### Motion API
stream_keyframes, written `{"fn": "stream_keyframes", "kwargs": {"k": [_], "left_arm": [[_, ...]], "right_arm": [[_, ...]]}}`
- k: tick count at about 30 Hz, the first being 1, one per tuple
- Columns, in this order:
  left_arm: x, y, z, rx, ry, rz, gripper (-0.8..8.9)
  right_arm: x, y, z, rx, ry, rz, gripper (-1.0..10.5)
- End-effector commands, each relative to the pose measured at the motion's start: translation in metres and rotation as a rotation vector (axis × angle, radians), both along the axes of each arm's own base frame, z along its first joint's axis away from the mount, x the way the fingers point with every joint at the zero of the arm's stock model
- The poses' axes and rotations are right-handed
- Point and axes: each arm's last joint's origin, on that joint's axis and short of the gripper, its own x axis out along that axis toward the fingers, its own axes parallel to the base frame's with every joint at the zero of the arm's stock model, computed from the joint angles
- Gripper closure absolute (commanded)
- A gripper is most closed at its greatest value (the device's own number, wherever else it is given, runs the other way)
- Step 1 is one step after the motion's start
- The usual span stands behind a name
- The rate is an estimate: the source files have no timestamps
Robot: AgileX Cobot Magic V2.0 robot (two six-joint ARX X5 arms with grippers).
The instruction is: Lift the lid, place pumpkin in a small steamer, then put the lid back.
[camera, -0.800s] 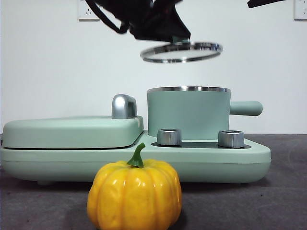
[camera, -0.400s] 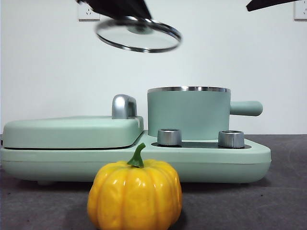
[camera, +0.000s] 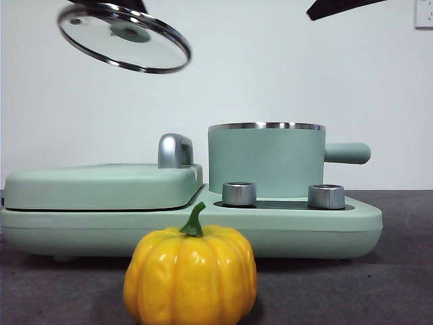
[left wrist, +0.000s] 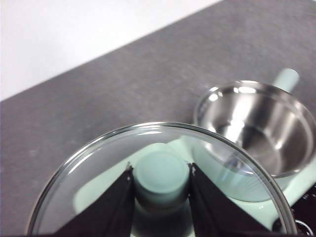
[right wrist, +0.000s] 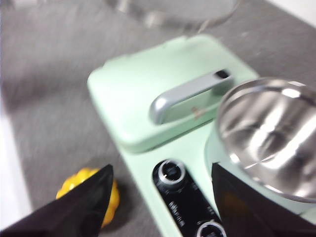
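From my seat it's a plain white wall [camera: 284, 74] all the way across the back, evenly lit, no harsh shadows. Two white wall sockets sit up high, one at about 11 o'clock [camera: 122, 7], one at 1 o'clock [camera: 423, 13], both cut off by the frame. Underneath is a dark grey speckled tabletop [camera: 379, 284].
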Motion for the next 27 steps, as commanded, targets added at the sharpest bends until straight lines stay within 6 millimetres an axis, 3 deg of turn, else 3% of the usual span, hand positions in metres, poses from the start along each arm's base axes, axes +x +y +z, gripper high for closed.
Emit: {"fn": "stream_keyframes", "kwargs": {"k": [1,9,16,27], "left_arm": [[-0.003,0.009,0.014,-0.019,-0.065,0.019,8.03],[-0.003,0.031,0.019,-0.006,-0.085,0.091,8.03],[-0.002,0.034,0.020,-0.008,-0.090,0.104,8.03],[-0.002,0.034,0.019,-0.012,-0.082,0.107,8.03]], "right_arm": [[-0.003,0.013,0.000,-0.055,-0.038,0.076,6.2],[-0.009,0.051,-0.026,-0.181,0.049,0.200,5.7],[-0.014,0.088,-0.059,-0.341,0.093,0.293,5.5],[-0.008,0.118,-0.101,-0.485,0.145,0.327,4.8]]}}
